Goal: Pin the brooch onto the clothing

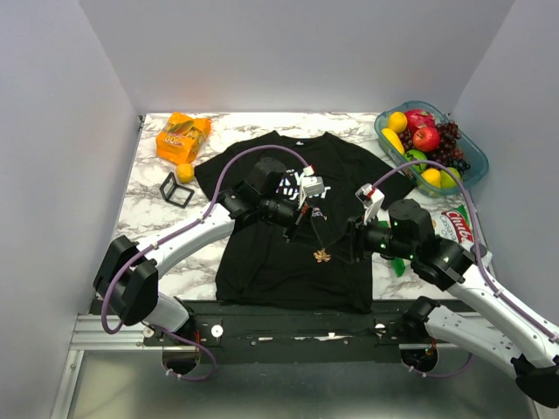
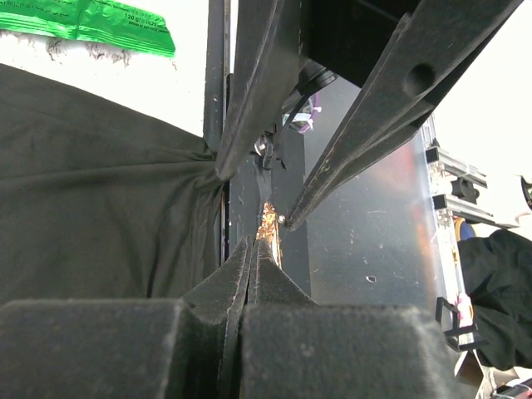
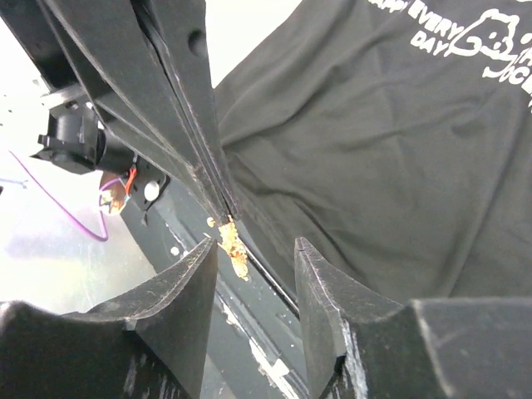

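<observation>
One black short-sleeved T-shirt with white chest print [image 1: 262,262] lies flat on the white marbled worktop [image 1: 215,285]. One tiny gold-brown metallic brooch [image 3: 231,243] is pinched at the tips of the left hand [image 2: 252,253], which is clenched tight on it. In the top view the brooch sits over the shirt's lower front. The right hand [image 3: 255,249] is released, its two fingers [image 3: 195,283] flanking the brooch without touching it. Farther back stand one black wire-frame cube [image 1: 176,189], one orange packet [image 1: 182,137], one small orange ball [image 1: 185,172] and one clear bowl of fruit [image 1: 379,127].
</observation>
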Robot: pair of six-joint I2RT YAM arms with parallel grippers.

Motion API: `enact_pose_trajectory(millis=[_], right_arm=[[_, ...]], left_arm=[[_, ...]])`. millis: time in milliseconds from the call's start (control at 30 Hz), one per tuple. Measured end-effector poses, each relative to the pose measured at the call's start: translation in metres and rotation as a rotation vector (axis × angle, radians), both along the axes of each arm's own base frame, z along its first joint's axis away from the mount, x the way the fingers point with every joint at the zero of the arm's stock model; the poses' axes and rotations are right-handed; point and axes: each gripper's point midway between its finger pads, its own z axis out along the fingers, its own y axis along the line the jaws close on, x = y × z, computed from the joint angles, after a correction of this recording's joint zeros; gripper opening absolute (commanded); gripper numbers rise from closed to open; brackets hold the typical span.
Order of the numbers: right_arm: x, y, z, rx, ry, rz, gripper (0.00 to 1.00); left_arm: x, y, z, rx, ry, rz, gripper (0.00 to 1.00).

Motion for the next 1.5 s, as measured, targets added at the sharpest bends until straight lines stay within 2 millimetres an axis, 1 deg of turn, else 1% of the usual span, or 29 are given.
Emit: enact_pose_trajectory(millis=[233, 300, 467, 567, 700, 800, 867, 1033, 1100, 1200, 1233, 1300, 1333, 1367, 1400, 1433, 1500], right_arm=[[-0.003, 0.005, -0.01, -0.002, 0.035, 0.025, 0.44], [-0.003, 0.007, -0.011, 0.003, 0.04, 0.033, 0.41], [-0.004, 0.01, -0.011, 0.009, 0.047, 0.048, 0.4], [-0.005, 0.011, -0.011, 0.013, 0.046, 0.052, 0.36], [-0.006, 0.011, -0.01, 0.023, 0.048, 0.058, 0.23], [-0.007, 0.011, -0.009, 0.034, 0.049, 0.058, 0.15], [-0.008, 0.011, -0.009, 0.034, 0.051, 0.058, 0.14], [-0.008, 0.012, -0.009, 0.037, 0.055, 0.057, 0.04], [-0.008, 0.012, -0.009, 0.039, 0.058, 0.055, 0.01], [-0.008, 0.012, -0.009, 0.042, 0.065, 0.051, 0.01], [-0.008, 0.012, -0.009, 0.043, 0.067, 0.05, 0.01], [-0.008, 0.012, -0.008, 0.046, 0.073, 0.046, 0.01], [-0.008, 0.012, -0.008, 0.05, 0.075, 0.044, 0.01], [-0.008, 0.013, -0.007, 0.053, 0.075, 0.043, 0.01], [-0.008, 0.013, -0.006, 0.057, 0.074, 0.041, 0.01], [-0.008, 0.013, -0.006, 0.06, 0.075, 0.04, 0.01], [-0.008, 0.013, -0.006, 0.065, 0.079, 0.036, 0.01]], left_arm=[[-0.002, -0.001, 0.0, -0.002, -0.006, -0.008, 0.0], [-0.002, -0.001, -0.001, -0.001, -0.008, -0.009, 0.0], [-0.002, 0.0, -0.001, 0.0, -0.01, -0.01, 0.0], [-0.002, 0.0, -0.001, 0.0, -0.012, -0.011, 0.0], [-0.002, 0.0, -0.002, 0.0, -0.015, -0.011, 0.0], [-0.002, 0.0, -0.002, 0.003, -0.016, -0.012, 0.0], [-0.002, 0.0, -0.003, 0.003, -0.018, -0.013, 0.0], [-0.003, 0.001, -0.003, 0.006, -0.019, -0.014, 0.0], [-0.002, 0.001, -0.003, 0.006, -0.02, -0.014, 0.04], [-0.002, 0.001, -0.004, 0.008, -0.022, -0.01, 0.08], [-0.001, 0.0, -0.004, 0.01, -0.023, -0.007, 0.13], [0.0, 0.0, -0.004, 0.012, -0.03, 0.001, 0.14], [0.001, 0.0, -0.004, 0.014, -0.035, 0.008, 0.21], [0.001, 0.0, -0.003, 0.014, -0.038, 0.012, 0.25], [0.002, 0.001, -0.003, 0.013, -0.042, 0.015, 0.28], [0.002, 0.001, -0.002, 0.012, -0.047, 0.019, 0.35], [0.003, 0.001, 0.0, 0.012, -0.05, 0.028, 0.48]])
